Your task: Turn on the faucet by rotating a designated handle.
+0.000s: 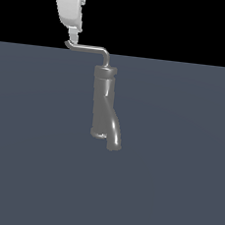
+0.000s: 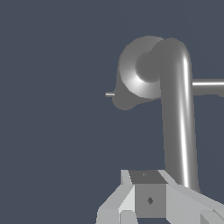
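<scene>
The faucet is a grey upright cylinder with a collar, a round base and a thick curved spout reaching down toward the front. The handle, a thin level rod, runs from the cap toward the exterior view's left and ends in a small hooked tip. My gripper comes down from above and its tip meets that hooked end. In the wrist view the handle runs from the round cap to just beside my gripper. The jaws look pressed together, beside the rod and not around it.
The faucet stands on a flat dark blue-grey floor. Nothing else shows around it. Black background lies above the floor's far edge.
</scene>
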Tool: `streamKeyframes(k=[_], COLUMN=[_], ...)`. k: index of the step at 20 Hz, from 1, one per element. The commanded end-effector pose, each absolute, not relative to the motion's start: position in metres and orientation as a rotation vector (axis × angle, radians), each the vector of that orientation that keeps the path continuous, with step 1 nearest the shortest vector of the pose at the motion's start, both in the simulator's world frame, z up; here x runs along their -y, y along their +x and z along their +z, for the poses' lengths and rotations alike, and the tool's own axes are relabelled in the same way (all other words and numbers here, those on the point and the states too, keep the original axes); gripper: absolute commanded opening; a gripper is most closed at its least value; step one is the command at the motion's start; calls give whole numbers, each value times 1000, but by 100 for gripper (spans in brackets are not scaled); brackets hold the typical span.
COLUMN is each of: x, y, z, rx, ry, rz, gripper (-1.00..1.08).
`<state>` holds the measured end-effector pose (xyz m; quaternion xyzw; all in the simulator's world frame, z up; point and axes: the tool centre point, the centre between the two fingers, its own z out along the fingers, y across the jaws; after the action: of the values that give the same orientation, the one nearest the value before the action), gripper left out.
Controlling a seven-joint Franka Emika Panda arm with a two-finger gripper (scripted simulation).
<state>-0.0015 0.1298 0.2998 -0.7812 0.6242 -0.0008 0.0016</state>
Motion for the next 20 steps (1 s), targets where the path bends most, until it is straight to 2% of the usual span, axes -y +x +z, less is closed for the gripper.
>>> streamKeyframes(k=[1,15,20], x=[-128,-121,-115], y=[-11,-52,-55], z=[300,300,300], rx=[-1961,-1962,-1956], ry=[-2454,-2454,-2454], rz=[0,0,-5], gripper=[-100,-100,-100])
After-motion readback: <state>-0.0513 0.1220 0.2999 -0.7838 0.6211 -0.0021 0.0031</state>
